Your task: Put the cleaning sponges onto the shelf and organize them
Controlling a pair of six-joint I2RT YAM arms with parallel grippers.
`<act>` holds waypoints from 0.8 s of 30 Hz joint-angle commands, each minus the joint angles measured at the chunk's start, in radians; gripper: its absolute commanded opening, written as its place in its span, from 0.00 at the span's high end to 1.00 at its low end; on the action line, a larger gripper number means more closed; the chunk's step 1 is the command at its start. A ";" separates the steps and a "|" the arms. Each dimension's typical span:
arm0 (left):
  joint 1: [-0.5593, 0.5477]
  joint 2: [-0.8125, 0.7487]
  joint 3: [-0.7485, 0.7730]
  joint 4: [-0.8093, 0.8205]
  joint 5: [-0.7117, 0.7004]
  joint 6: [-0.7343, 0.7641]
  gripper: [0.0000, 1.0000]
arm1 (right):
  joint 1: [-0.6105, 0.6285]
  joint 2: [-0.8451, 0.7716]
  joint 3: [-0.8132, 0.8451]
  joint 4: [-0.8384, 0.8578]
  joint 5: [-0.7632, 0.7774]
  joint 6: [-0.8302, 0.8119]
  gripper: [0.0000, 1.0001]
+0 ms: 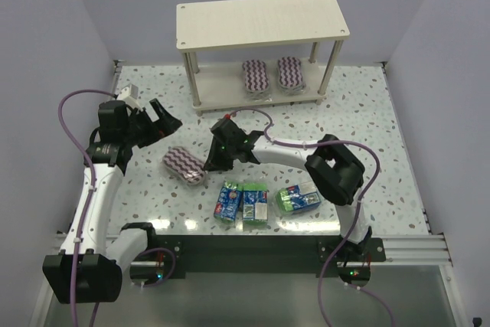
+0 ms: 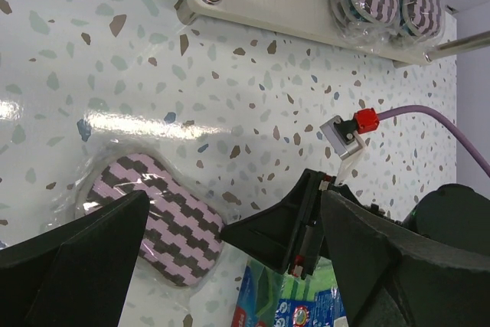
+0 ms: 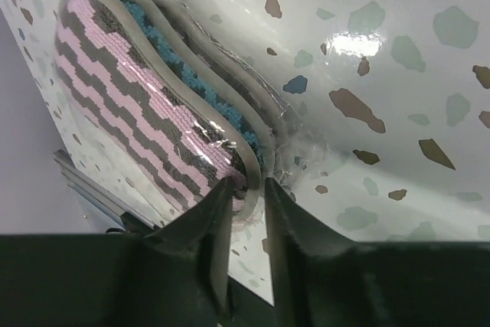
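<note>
Tabletop (image 1: 367,128), speckled; shelf (image 1: 260,21) stands at its far side. We count two of six sponges put away: two striped pads (image 1: 255,76) sit side by side on the shelf's lower board (image 1: 222,96), toward its right half, long axes running front to back across the board. The top board (image 1: 230,28) is bare. By our reckoning four sponges remain. Three green-and-blue packs (image 1: 254,204) lie in a loose row well out in front of the shelf. The third striped pad, the loose pad (image 1: 184,165), lies nearer the shelf, off its front-left corner, flat with stripes up, long axis skewed diagonally to the shelf's front edge. The right tool (image 3: 246,189) is at the loose pad's end away from the shelf, fingers drawn in close with the pad's rim at their tips. The left tool (image 1: 157,129) hangs beside that pad, fingers spread wide, holding nothing.
</note>
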 commanded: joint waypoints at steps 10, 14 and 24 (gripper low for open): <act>0.010 0.005 0.011 -0.004 -0.002 0.028 0.00 | 0.000 0.032 0.051 0.013 -0.090 -0.009 0.51; 0.011 0.009 0.011 -0.001 -0.002 0.029 0.00 | 0.000 -0.005 0.020 0.036 -0.094 -0.007 0.51; 0.011 0.015 -0.004 0.016 0.007 0.020 0.00 | 0.006 0.058 0.061 0.076 -0.128 -0.012 0.46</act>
